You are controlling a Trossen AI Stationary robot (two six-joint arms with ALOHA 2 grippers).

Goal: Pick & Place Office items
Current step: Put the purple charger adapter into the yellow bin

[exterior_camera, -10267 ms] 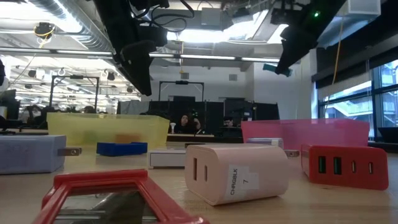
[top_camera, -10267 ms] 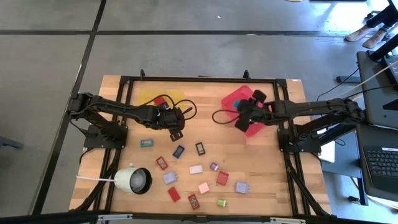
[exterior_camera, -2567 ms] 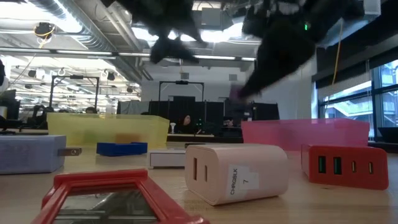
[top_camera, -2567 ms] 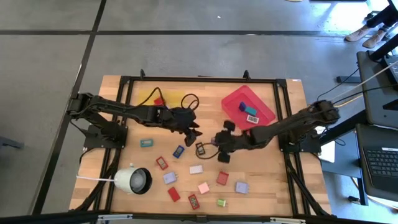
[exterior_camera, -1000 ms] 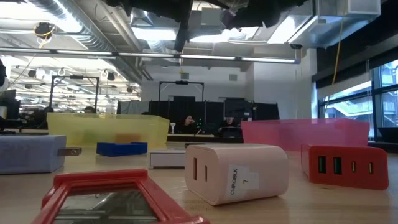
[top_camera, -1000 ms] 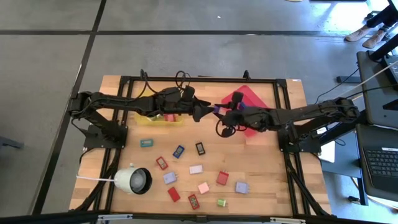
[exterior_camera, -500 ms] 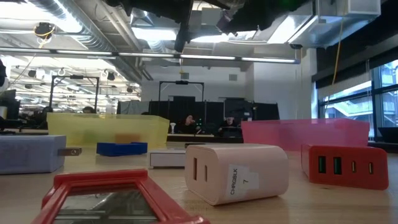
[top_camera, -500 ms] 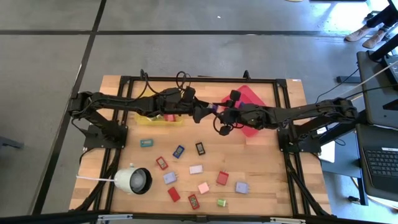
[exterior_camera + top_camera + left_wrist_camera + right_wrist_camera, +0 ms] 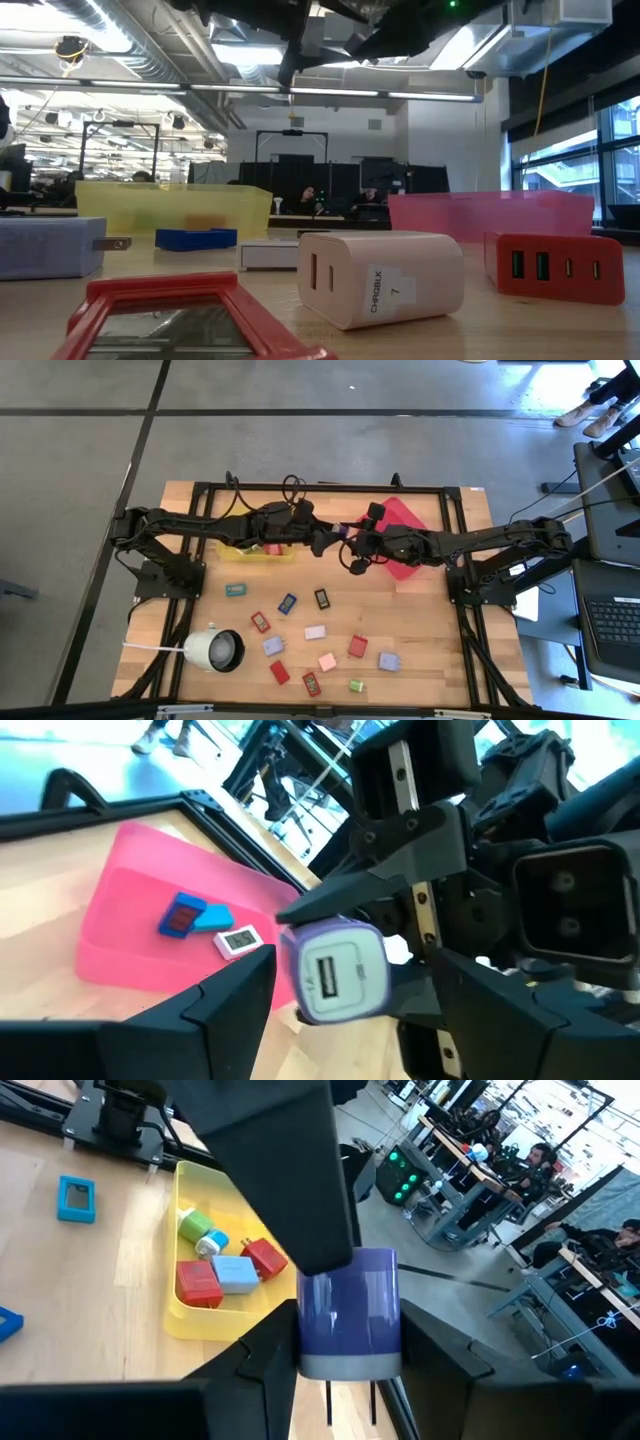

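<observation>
Right pincer [image 9: 348,536] was clamped on a lilac plastic charger block [image 9: 336,970]; left pincer [image 9: 330,536], spread, faced it. Several blocks were binned; about a dozen remained below.

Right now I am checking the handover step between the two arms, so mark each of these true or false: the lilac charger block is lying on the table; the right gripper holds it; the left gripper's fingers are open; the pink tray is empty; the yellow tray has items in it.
1. The lilac charger block is lying on the table: false. It is held in the air between the two arms.
2. The right gripper holds it: true.
3. The left gripper has its fingers open: true, one on each side of the block.
4. The pink tray is empty: false. It holds a blue item, a teal item and a white item.
5. The yellow tray has items in it: true, among them red, blue and green ones.
</observation>
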